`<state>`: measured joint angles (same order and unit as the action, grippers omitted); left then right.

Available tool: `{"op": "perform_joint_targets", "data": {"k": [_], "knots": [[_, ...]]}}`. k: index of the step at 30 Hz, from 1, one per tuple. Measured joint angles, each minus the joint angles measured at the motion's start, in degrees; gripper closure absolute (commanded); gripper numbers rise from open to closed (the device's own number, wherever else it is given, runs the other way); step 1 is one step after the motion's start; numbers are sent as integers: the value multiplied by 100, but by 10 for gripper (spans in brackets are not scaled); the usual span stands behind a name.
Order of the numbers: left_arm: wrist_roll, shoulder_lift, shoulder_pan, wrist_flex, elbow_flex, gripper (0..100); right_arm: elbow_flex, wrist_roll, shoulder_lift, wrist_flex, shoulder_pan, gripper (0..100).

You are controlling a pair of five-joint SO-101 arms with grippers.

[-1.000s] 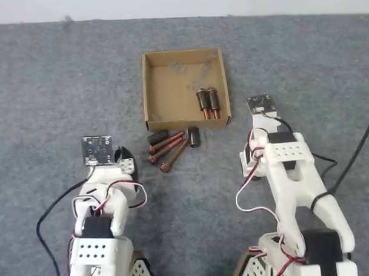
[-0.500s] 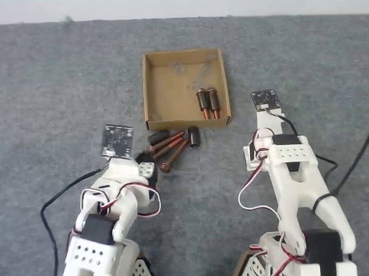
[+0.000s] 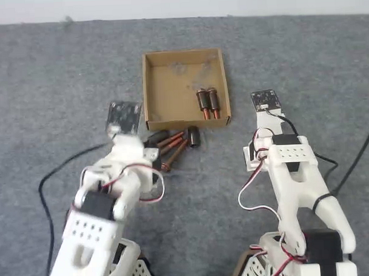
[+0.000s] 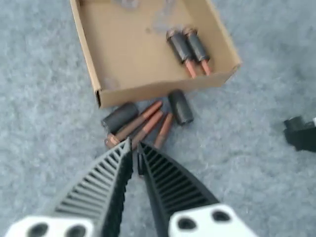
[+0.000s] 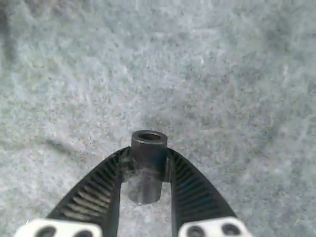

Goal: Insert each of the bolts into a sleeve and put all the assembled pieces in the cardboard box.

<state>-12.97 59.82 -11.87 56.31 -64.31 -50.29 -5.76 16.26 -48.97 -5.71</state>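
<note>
From where I stand, the box [image 3: 148, 91] sits in the middle of the grey counter [image 3: 61, 75]. Two assembled pieces [image 3: 208, 103] lie side by side inside it, against the right wall near the front corner.

Just outside the front wall lie three bolts [image 4: 148, 126], bunched together at a slant. Two loose sleeves [image 4: 120, 116] lie on their sides with them. One touches the bolts on the left, and the other is at their far ends, right by the box wall.

The left arm [image 3: 107, 195] leans in toward this pile from the near left. The left hand [image 4: 134, 144] is well above the bolt heads, its fingers shut together with nothing held. The tips don't touch a bolt.

The right arm [image 3: 288, 164] stands to the right of the box, well apart from the pile. The right hand [image 5: 148, 157] is clamped on a sleeve [image 5: 149, 140], which stands upright between the fingers with its open bore facing up the wrist, over bare counter
</note>
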Motion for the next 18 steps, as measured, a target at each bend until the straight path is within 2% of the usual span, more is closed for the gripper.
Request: {"op": "perform_joint_targets", "data": {"k": [5,10,15,18], "knots": [[-18,-1582,-88,0,615,987,0,0,0,0,0,992],[9,-2875,-536,-35,949,987,0,0,0,167,0,992],[-9,-3859,-686,-571,1029,987,0,0,0,167,0,992],[316,-4273,-703,-844,1029,987,0,0,0,167,0,992]]}}
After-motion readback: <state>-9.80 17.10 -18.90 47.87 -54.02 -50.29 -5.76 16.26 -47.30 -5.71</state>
